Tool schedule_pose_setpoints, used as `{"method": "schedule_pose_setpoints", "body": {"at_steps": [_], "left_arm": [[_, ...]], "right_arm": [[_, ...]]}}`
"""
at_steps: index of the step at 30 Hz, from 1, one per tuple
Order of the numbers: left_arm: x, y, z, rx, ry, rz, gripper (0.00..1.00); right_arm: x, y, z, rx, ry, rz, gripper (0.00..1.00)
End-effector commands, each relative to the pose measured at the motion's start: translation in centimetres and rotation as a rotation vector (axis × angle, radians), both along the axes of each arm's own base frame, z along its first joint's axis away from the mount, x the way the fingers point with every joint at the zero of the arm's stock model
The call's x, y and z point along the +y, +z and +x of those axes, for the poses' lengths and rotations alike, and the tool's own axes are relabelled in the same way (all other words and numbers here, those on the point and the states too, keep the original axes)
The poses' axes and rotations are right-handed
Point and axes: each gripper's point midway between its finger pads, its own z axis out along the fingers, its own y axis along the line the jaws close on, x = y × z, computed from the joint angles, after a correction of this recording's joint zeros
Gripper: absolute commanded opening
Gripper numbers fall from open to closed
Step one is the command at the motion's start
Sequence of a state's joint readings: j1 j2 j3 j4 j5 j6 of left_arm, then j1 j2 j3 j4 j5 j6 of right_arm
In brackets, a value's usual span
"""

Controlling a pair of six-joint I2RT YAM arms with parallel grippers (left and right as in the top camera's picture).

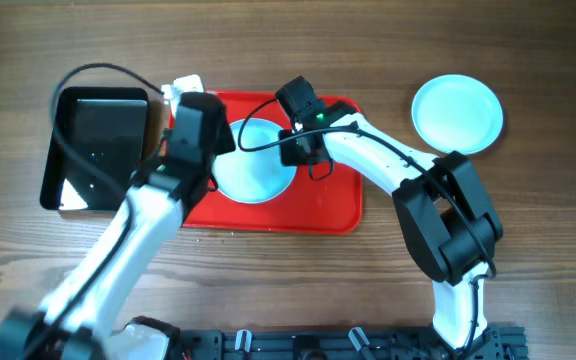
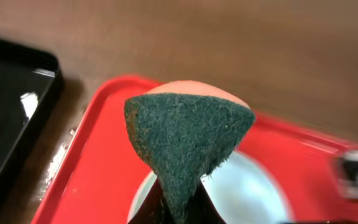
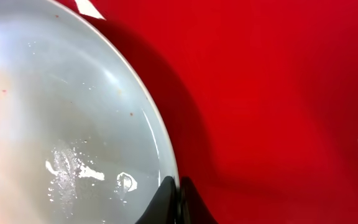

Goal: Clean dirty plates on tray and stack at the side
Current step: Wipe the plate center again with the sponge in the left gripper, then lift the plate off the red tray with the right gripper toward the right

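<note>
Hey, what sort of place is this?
Likely a robotics lab bench staged for dishwashing, not a real kitchen: two robot arms at a wooden table, a red tray holding a plate, and a green scouring sponge.

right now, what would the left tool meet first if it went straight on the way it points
Probably the plate on the red tray, its held sponge touching first; depth unclear.

The tray (image 1: pixel 318 212) lies mid-table with what looks like a single plate (image 1: pixel 258 178) on its left half and a scouring pad (image 2: pixel 185 143) above it — a deeper tray (image 1: pixel 98 150) sits just to the left, a second plate (image 1: pixel 457 113) on the table well to the right.
</note>
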State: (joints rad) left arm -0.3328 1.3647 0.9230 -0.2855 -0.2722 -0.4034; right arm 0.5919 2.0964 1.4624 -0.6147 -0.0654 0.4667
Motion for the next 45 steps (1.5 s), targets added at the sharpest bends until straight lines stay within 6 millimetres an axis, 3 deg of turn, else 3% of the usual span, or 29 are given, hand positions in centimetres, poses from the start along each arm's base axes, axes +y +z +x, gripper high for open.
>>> {"method": "schedule_pose_setpoints", "body": {"at_steps": [1,2,4,6,9,11,12,14,19,20,23,27,30,34,38,42,45], "left_arm": [[-0.3,0.2,-1.1,0.028,-0.015,-0.042,0.04],[-0.2,-0.5,-1.4,0.056,-0.014,-0.032,0.04],[0.2,-2.4,-2.2,0.125,-0.009,-0.010,0.04],[0.7,-3.8,-2.6,0.178,0.008,0.000,0.04],[1.6,-4.4,-2.8,0.207,0.048,-0.011,0.04],[2.1,-4.5,-2.9,0.214,0.060,-0.009,0.04],[2.3,-4.6,-3.0,0.220,0.066,-0.008,0.04],[2.9,-4.8,-3.2,0.234,0.090,-0.013,0.04],[4.7,-5.7,-4.2,0.300,0.153,-0.054,0.04],[4.6,-6.0,-4.4,0.317,0.146,-0.072,0.04],[3.9,-6.3,-4.9,0.353,0.115,-0.125,0.04],[3.1,-6.4,-5.0,0.362,0.084,-0.162,0.04],[3.1,-6.4,-5.0,0.363,0.083,-0.164,0.04],[3.1,-6.4,-5.0,0.362,0.083,-0.164,0.04],[3.1,-6.3,-5.0,0.361,0.084,-0.164,0.04],[3.1,-6.4,-4.9,0.360,0.084,-0.164,0.04],[3.1,-6.4,-4.9,0.360,0.084,-0.164,0.04]], "right_arm": [[0.6,-1.1,-0.5,0.030,0.033,0.028,0.05],[0.6,-1.1,-0.5,0.031,0.033,0.027,0.06],[0.6,-1.2,-0.4,0.029,0.034,0.028,0.22],[0.7,-1.4,-0.3,0.027,0.032,0.030,0.32],[0.5,-2.3,-0.5,0.045,0.030,0.020,0.48],[0.6,-2.7,-0.8,0.061,0.031,0.026,0.45],[0.6,-2.8,-0.8,0.065,0.023,0.027,0.36],[0.7,-2.8,-0.7,0.067,0.009,0.031,0.06],[-1.0,-2.1,0.7,0.010,-0.071,-0.054,0.05],[-1.6,-1.3,1.3,-0.022,-0.070,-0.087,0.04],[-4.5,3.6,3.9,-0.167,-0.080,-0.239,0.05],[-8.0,13.0,6.0,-0.377,-0.058,-0.452,0.05],[-9.6,18.2,5.9,-0.507,-0.058,-0.583,0.05],[-10.7,21.7,5.1,-0.593,-0.061,-0.703,0.04],[-10.3,23.9,4.4,-0.669,-0.006,-0.871,0.04],[-8.6,27.1,3.7,-0.772,0.062,-1.060,0.04],[-7.2,27.7,3.4,-0.797,0.120,-1.091,0.04]]}}
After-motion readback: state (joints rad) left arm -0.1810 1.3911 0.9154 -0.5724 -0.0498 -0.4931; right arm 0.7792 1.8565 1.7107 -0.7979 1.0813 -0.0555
